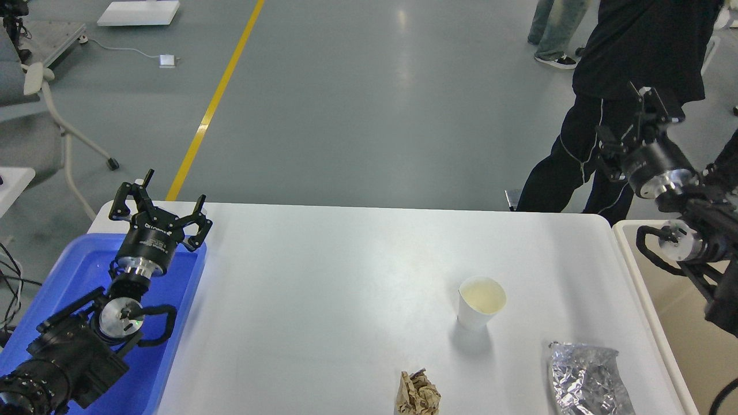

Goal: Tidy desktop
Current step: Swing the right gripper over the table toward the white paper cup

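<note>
The white desktop (pixel 323 288) fills the middle of the head view. On it stand a white paper cup (pixel 481 302), upright and right of centre, a crumpled brown paper wad (pixel 417 395) at the front edge, and a crumpled silver foil bag (pixel 587 379) at the front right. My left gripper (pixel 160 199) is open and empty, raised over the far end of the blue tray (pixel 179 323) at the left. My right gripper (pixel 634 121) is raised at the far right over the beige-white bin (pixel 640 288); it looks empty, and its fingers blend into a dark background.
A person in black clothes (pixel 611 86) stands just behind the table's far right corner, close to my right gripper. Another person's legs (pixel 553 29) are farther back. A chair (pixel 40 109) stands at the left beyond the tray.
</note>
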Controlling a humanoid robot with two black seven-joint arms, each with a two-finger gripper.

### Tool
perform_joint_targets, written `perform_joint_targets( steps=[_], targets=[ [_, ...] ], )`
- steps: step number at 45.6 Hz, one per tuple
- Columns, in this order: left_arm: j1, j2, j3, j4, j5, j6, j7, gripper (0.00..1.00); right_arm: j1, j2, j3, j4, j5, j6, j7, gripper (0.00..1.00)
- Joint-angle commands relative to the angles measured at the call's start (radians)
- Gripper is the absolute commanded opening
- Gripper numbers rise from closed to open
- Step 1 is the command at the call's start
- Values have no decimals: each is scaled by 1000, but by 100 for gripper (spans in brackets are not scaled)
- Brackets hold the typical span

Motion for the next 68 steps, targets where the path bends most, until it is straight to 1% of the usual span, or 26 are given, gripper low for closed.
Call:
perform_joint_targets(
  steps=[1, 7, 12, 16, 21, 23, 24, 25, 30, 33, 39, 41, 47, 52, 59, 68],
  targets=[
    [0, 0, 0, 0, -1, 0, 0, 100, 297, -154, -522, 32, -50, 24, 4, 99],
    [0, 0, 0, 0, 1, 0, 0, 100, 479, -155, -809, 63, -246, 43, 9, 99],
    [0, 0, 0, 0, -1, 0, 0, 100, 547, -157, -938, 89, -473, 43, 19, 99],
    [0, 0, 0, 0, 1, 0, 0, 100, 596, -163, -988, 162, -648, 43, 22, 100],
    [0, 0, 0, 0, -1, 0, 0, 100, 657, -215, -1014, 337, -808, 43, 21, 100],
    [0, 0, 0, 0, -1, 0, 0, 100, 685, -227, -1023, 415, -842, 44, 21, 100],
    [0, 0, 0, 2, -1, 0, 0, 100, 706, -229, -1034, 483, -859, 50, 19, 99],
    [0, 0, 0, 0, -1, 0, 0, 100, 714, -229, -1038, 509, -860, 56, 19, 100],
    [0, 0, 0, 0, -1, 2, 0, 100, 708, -209, -1044, 575, -859, 81, 15, 99],
    [0, 0, 0, 0, -1, 0, 0, 100, 684, -163, -1047, 571, -856, 81, 12, 99],
    [0, 0, 0, 0, 1, 0, 0, 100, 585, -110, -1052, 528, -857, 72, 6, 99],
    [0, 0, 0, 0, -1, 2, 0, 100, 549, -67, -1052, 485, -859, 67, 1, 99],
    [0, 0, 0, 0, 1, 0, 0, 100, 473, 12, -1052, 375, -857, 63, -19, 99],
    [0, 0, 0, 0, -1, 0, 0, 100, 401, 67, -1052, 286, -859, 43, -20, 99],
    [0, 0, 0, 0, -1, 0, 0, 100, 331, 95, -1052, 219, -860, -3, -19, 99],
    [0, 0, 0, 0, 1, 0, 0, 100, 303, 96, -1052, 193, -862, -10, -17, 98]
  ],
)
